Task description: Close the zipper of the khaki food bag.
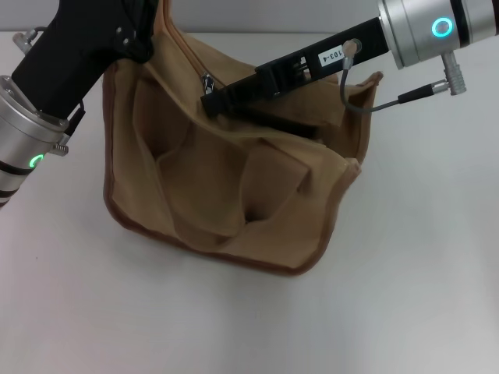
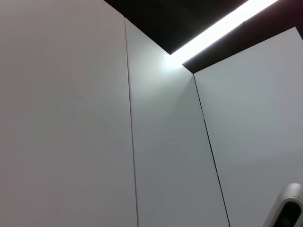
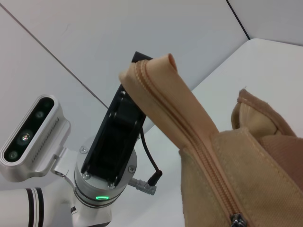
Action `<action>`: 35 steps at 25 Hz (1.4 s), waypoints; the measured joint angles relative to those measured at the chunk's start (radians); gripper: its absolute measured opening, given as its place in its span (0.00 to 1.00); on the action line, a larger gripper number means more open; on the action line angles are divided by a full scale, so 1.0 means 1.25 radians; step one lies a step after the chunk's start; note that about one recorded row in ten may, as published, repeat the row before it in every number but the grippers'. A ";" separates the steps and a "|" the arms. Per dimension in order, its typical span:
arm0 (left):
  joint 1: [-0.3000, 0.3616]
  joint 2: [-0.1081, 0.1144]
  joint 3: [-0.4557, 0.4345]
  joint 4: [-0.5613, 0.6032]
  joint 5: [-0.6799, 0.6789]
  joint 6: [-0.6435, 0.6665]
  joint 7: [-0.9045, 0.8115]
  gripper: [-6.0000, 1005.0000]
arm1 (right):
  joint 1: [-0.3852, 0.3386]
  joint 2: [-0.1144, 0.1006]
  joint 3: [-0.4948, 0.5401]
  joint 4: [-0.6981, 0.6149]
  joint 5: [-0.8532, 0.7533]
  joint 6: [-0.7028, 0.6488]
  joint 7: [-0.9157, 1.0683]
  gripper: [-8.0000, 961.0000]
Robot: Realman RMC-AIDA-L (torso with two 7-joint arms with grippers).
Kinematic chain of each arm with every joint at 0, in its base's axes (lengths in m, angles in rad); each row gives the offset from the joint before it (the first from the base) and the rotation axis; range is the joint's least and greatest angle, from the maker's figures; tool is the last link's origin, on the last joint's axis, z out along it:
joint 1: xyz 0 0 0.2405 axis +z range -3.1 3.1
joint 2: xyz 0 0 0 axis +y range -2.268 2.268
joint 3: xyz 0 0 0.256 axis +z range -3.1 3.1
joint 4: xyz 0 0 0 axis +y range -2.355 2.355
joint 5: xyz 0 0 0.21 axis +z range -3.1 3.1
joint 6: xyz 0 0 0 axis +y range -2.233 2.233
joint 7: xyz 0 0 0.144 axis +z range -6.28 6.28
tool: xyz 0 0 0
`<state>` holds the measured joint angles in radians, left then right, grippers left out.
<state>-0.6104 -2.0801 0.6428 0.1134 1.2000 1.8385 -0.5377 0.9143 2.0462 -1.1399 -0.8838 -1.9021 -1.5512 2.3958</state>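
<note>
One khaki food bag point(image 1: 226, 195) stands mid-desk point(image 1: 405, 296), open room all around; left tool point(image 1: 148, 31) pinches the zipper's point(image 3: 189, 137) far end; right tool point(image 1: 212, 101), grip unclear, reaches its slider point(image 1: 208, 81).

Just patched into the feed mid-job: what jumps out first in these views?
The khaki food bag slumps on the white table, filling the middle of the head view. The left gripper grips the zipper's end tab at the bag's far left corner, lifting it. The right gripper reaches in from the right, its tip beside the silver slider.
</note>
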 joint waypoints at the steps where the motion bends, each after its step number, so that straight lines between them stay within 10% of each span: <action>1: -0.001 0.000 0.000 0.000 0.001 0.000 0.000 0.04 | 0.001 0.000 0.000 0.002 0.000 0.000 -0.001 0.27; 35: -0.010 0.000 0.000 -0.006 0.003 0.001 0.005 0.05 | 0.037 -0.010 0.086 0.091 0.005 -0.050 0.112 0.34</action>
<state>-0.6228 -2.0801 0.6428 0.1058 1.2044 1.8401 -0.5313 0.9601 2.0336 -1.0322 -0.7705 -1.8965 -1.6134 2.5354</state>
